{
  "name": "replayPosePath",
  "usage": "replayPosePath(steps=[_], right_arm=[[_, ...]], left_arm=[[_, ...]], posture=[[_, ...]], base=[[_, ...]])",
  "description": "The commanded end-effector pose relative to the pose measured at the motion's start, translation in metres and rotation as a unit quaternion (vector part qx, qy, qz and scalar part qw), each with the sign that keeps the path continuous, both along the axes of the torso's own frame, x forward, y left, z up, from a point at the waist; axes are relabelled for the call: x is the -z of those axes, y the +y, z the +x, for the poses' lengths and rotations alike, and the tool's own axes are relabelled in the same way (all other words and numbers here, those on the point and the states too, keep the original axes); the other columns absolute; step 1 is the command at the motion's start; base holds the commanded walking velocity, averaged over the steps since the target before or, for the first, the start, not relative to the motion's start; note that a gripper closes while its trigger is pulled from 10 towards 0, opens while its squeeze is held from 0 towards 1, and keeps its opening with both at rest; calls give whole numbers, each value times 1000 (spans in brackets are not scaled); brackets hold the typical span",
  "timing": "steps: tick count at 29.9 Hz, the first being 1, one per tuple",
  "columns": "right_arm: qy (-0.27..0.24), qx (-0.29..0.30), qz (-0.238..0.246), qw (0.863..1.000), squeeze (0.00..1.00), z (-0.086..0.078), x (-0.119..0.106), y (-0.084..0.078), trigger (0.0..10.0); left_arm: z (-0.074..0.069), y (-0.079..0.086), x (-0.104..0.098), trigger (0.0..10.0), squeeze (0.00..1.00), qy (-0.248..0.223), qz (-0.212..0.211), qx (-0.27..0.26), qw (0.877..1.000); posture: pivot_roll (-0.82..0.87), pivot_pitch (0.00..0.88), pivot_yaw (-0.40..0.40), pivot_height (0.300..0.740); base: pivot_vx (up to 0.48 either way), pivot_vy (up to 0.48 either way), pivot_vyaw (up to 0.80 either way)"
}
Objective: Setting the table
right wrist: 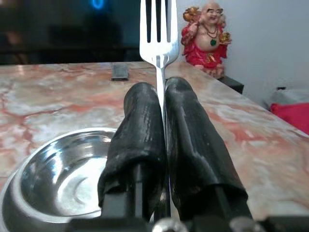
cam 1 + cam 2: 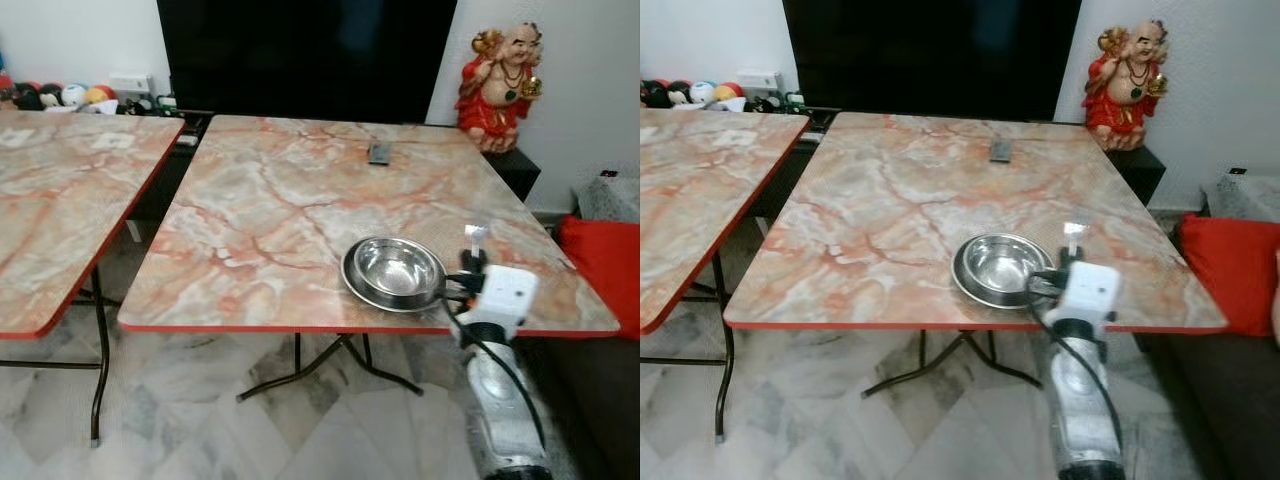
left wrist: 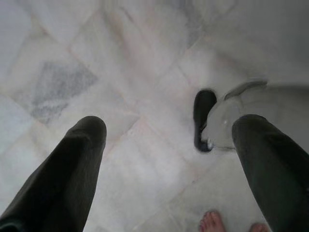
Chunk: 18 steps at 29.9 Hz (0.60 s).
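A steel bowl (image 2: 395, 270) rests on a steel plate (image 2: 360, 290) near the front right edge of the marble table (image 2: 260, 220). My right gripper (image 1: 161, 96) is shut on a silver fork (image 1: 158, 29), tines forward, just right of the bowl above the table's front edge. From the head, the fork (image 2: 475, 238) points forward, about level, beside the bowl's rim. My left gripper (image 3: 169, 130) hangs open over the floor, nothing between its fingers.
A dark remote (image 2: 379, 153) lies at the table's far side. A red and gold statue (image 2: 503, 80) stands at the back right beside a big black screen (image 2: 300, 55). A second marble table (image 2: 50, 200) stands left. Red cushion (image 2: 605, 265) at right. A person's toes (image 3: 212, 223) touch the floor.
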State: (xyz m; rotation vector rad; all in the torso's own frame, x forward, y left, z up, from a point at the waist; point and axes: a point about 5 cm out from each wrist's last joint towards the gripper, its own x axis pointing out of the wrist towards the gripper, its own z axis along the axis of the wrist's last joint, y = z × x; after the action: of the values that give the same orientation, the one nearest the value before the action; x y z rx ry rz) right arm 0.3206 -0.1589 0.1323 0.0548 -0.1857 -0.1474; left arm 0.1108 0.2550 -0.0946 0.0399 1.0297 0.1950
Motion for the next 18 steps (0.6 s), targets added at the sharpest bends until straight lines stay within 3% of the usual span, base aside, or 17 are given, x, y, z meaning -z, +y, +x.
replayPosePath(steps=[1, 10, 12, 18], right_arm=[[1, 13, -2, 1000, 0, -1, -1, -7, 10000], [1, 14, 0, 1000, 0, 0, 0, -7, 10000], [1, 15, -1, 1000, 0, 0, 0, -7, 10000], [3, 15, 0, 1000, 0, 0, 1, -7, 10000]], left_arm=[[4, -10, 2, 10000, 0, -3, -9, 2, 1000], [12, -26, 4, 10000, 0, -1, -16, 13, 1000], [12, -22, 3, 10000, 0, -1, -15, 12, 1000], [-9, 0, 2, 10000, 0, 10, -7, 3, 1000]], posture=[[45, 0, -29, 740], [39, 0, -24, 740], [39, 0, -24, 740], [41, 0, -26, 740]], base=[[0, 0, 0], [0, 0, 0], [0, 0, 0], [271, 0, 0]])
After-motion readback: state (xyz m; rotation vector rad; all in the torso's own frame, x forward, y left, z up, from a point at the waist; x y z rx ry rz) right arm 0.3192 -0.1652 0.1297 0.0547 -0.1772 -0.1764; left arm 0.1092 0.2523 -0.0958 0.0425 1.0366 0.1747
